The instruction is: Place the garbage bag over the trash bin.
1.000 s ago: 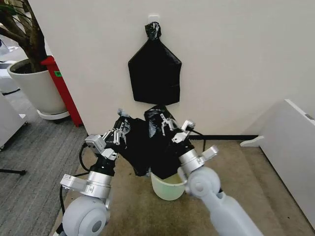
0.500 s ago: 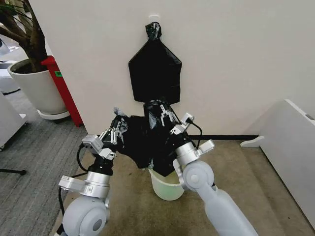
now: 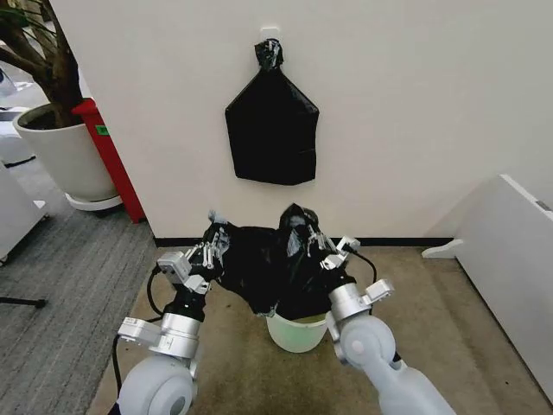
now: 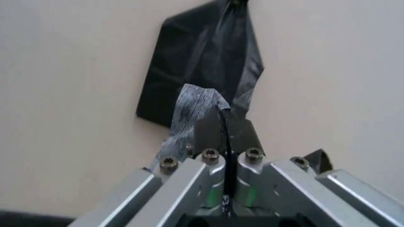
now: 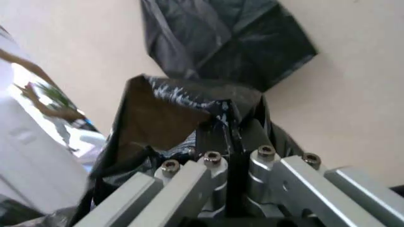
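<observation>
Both arms reach forward over the floor, each pinching one side of the thin, glossy, crinkled black plastic garbage bag (image 3: 263, 268). The left end effector (image 3: 212, 240) has its fingers pressed together on a twisted, greyish edge of the bag's left corner; in the left wrist view the two dark fingertips (image 4: 208, 130) meet with only a sliver of plastic between them. The right end effector (image 3: 304, 235) is likewise clamped narrow on the bag's right upper edge, and the right wrist view shows its pads (image 5: 215, 135) closed with the film bunched over them and the bag's mouth gaping beside.

The bag hangs stretched between the two end effectors, its loose lower folds drooping onto the small round cream-white plastic trash bin (image 3: 298, 331). The bin stands upright on the tan carpet (image 3: 242, 363), just ahead of the right arm, with the bag covering its far rim; whether the plastic actually wraps around the rim or merely rests on it is hard to make out.

On the cream wall (image 3: 415, 104) behind, a flat black plastic bundle with a knotted top (image 3: 271, 125) hangs from a hook. A large white round plant pot (image 3: 65, 156) sits at the far left, beside a red panel (image 3: 111, 156).
</observation>
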Robot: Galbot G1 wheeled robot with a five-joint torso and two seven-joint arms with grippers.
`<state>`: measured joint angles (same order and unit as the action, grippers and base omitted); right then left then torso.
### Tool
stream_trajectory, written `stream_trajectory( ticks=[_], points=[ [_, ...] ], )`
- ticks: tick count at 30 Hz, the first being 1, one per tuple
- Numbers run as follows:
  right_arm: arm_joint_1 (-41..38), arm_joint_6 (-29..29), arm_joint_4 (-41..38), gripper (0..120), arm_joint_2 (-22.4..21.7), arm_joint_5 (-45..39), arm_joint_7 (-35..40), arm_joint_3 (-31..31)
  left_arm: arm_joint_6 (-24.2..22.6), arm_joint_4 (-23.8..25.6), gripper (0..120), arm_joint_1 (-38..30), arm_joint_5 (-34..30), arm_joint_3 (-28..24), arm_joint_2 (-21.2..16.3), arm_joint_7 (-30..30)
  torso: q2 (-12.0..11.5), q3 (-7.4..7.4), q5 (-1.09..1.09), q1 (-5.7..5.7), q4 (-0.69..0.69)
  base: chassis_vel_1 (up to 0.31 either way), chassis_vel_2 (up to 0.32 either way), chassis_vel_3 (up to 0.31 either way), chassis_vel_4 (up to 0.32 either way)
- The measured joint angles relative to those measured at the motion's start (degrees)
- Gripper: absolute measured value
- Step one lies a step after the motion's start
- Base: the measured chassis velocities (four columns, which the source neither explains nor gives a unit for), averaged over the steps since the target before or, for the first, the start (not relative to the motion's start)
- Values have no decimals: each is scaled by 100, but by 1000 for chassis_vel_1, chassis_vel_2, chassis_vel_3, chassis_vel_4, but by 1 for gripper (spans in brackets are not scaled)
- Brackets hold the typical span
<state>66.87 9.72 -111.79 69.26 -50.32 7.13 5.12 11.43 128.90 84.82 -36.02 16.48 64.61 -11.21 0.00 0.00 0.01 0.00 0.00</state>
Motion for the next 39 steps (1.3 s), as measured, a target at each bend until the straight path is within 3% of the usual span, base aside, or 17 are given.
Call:
stream_trajectory(
  ticks=[15, 39],
  points=[
    [591, -649, -374, 0, -466, 2242, 500, 348, -3, -565, 0, 189, 173, -191, 61, -39, 0, 0, 0, 0, 0, 0, 0, 0, 0],
    [1544, -708, -473, 0, -930, 2769, 450, 601, -260, -808, 0, 394, 49, -332, -74, -479, 0, 0, -1, 0, -1, 0, 0, 0, 0]
  ],
)
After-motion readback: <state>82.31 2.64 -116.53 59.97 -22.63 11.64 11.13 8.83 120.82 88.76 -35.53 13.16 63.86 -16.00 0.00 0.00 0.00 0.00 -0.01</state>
